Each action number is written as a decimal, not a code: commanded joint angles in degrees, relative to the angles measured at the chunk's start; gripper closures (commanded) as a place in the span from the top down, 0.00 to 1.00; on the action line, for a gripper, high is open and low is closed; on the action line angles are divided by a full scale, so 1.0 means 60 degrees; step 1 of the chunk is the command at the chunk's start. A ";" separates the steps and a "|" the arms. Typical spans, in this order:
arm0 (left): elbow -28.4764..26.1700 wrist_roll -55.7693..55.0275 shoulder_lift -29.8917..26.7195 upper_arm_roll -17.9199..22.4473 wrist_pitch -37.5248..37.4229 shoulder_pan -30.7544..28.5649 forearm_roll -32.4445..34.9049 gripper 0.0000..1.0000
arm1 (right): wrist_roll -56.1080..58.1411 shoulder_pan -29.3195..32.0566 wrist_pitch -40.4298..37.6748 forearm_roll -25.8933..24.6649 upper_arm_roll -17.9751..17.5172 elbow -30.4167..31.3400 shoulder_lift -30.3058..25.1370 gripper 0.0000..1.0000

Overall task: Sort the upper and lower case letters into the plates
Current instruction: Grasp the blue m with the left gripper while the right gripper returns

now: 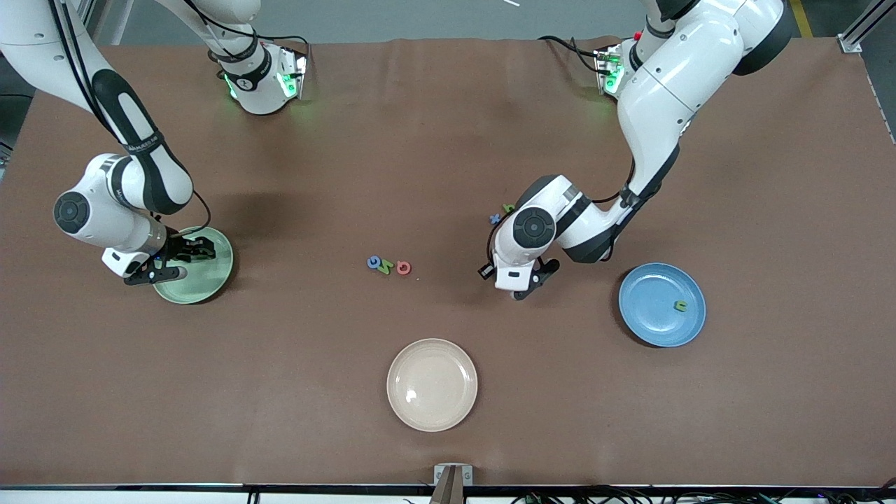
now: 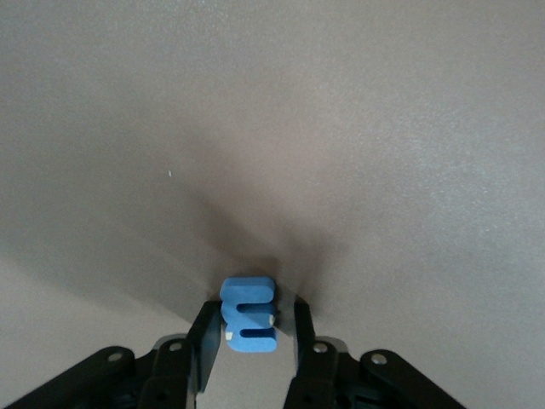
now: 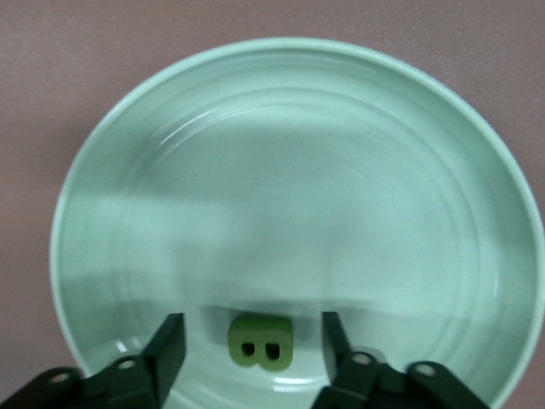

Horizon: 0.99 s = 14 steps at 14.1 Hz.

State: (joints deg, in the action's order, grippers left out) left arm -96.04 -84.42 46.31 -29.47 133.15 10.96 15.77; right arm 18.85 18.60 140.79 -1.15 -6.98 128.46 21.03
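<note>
My left gripper (image 2: 249, 328) is closing on a blue m (image 2: 249, 315); my right gripper (image 3: 254, 345), fingers apart, straddles a green B (image 3: 261, 342) in the mint plate (image 3: 358, 170).

Visible letters (image 1: 387, 264): eight. Plates (image 1: 661, 304): three. Grippers (image 1: 523, 285): two.

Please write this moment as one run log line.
left end effector: around blue m | right end effector: open over green plate, B between
</note>
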 commanded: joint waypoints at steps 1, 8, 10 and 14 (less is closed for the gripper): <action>0.0010 -0.0213 0.0002 0.0064 0.0045 0.0034 0.0199 0.03 | -0.1012 -0.0460 -0.2171 -0.0145 -0.0112 -0.0679 -0.1043 1.00; 0.0040 -0.0067 -0.1344 0.0049 -0.0686 -0.1019 0.0214 0.00 | -0.5316 -0.2773 -0.3792 0.0031 -0.0170 -0.1883 -0.1162 1.00; 0.0039 0.0313 -0.1725 0.0049 -0.1154 -0.1619 0.0214 0.00 | -0.7072 -0.3608 -0.3734 0.0060 -0.0170 -0.2190 -0.0871 1.00; -0.0004 0.1468 -0.2006 0.0049 -0.1521 -0.2937 0.0214 0.00 | -1.1946 -0.5088 -0.3603 0.0892 -0.0170 -0.3244 0.0256 1.00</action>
State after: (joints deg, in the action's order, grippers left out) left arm -94.57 -78.31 35.35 -28.93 125.08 -3.54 16.10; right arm -40.80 -8.86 119.12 1.27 -8.51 113.59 17.84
